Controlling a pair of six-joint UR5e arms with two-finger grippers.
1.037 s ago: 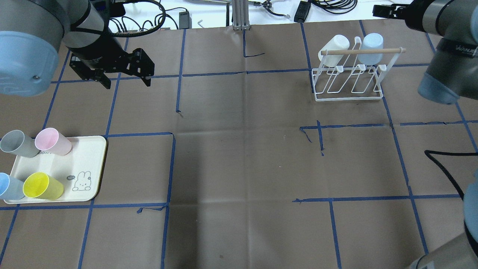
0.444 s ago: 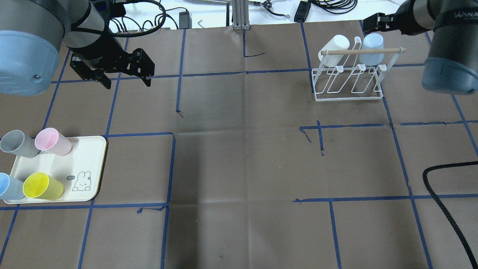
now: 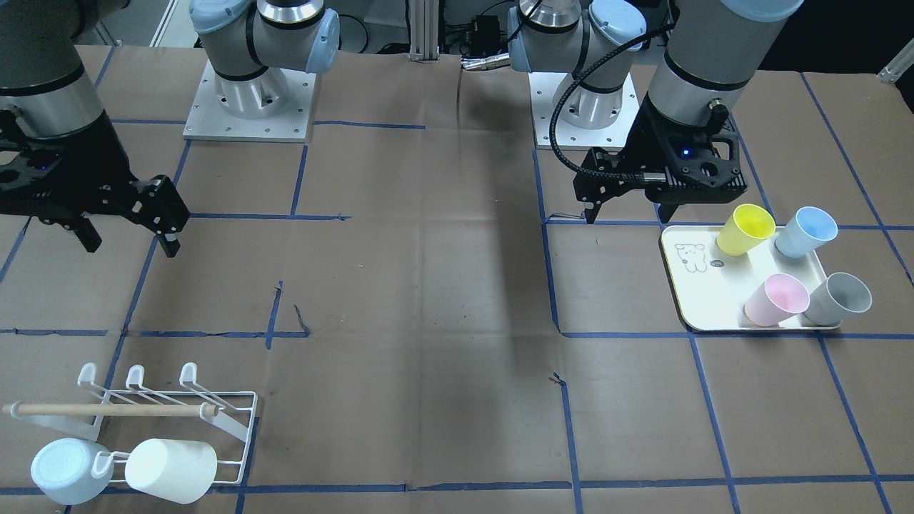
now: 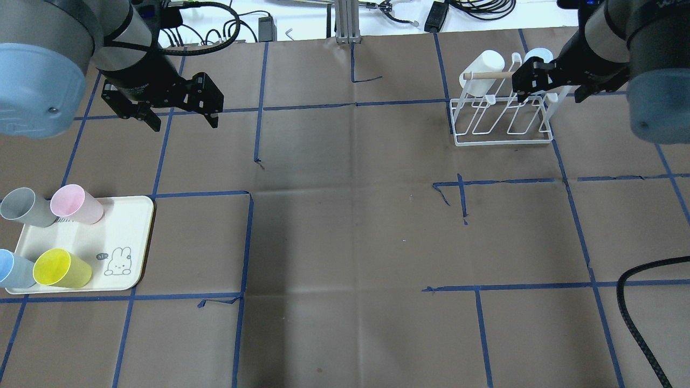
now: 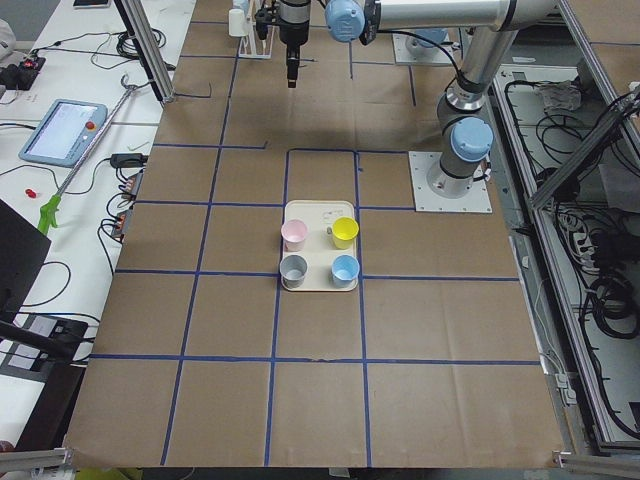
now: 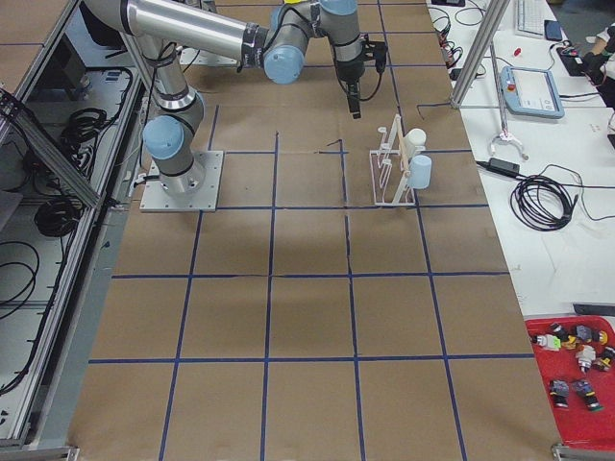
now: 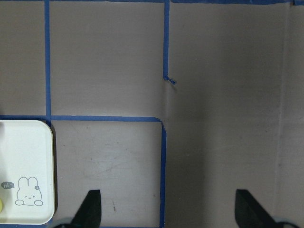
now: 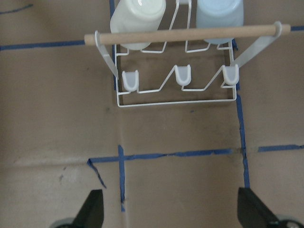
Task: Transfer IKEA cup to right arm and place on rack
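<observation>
Four cups, grey (image 4: 24, 207), pink (image 4: 75, 205), blue (image 4: 11, 269) and yellow (image 4: 59, 268), stand on a cream tray (image 4: 124, 226) at the near left. My left gripper (image 4: 180, 110) is open and empty, hovering to the right of the tray; the left wrist view (image 7: 168, 209) shows bare paper and the tray's corner (image 7: 23, 166) under it. The white wire rack (image 4: 501, 124) stands far right with a white cup (image 4: 482, 64) and a pale blue cup (image 4: 539, 54) on its back prongs. My right gripper (image 4: 550, 91) is open and empty, above the paper short of the rack.
Brown paper with blue tape lines covers the table. A black ribbed hose (image 4: 647, 302) loops over the near right corner. Cables and a metal post (image 4: 347, 21) lie past the far edge. Both arm bases (image 3: 250, 100) stand at the robot's side.
My right arm has swung in from the far right edge and its gripper now hangs short of the rack. The left gripper has barely moved. The cups have not moved.
</observation>
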